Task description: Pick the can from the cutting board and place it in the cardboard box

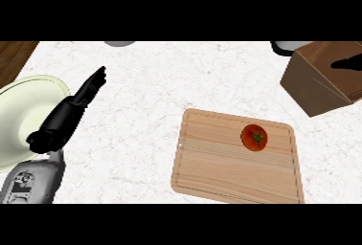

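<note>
I see no can on the cutting board (237, 162); only a tomato (254, 137) sits there. A dark shape shows at the cardboard box (322, 76), maybe my right robot hand (350, 62); I cannot tell its fingers. My left robot hand (88, 91) rests open, left of the board. A can would be light, hard and slippery, so I would hold its sides.

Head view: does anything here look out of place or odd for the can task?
Yes. The wooden cutting board carries only a red tomato; no can shows on it. A dark shape, seemingly the right hand, reaches into the brown cardboard box at upper right. The left hand rests open, over a pale green plate.
</note>
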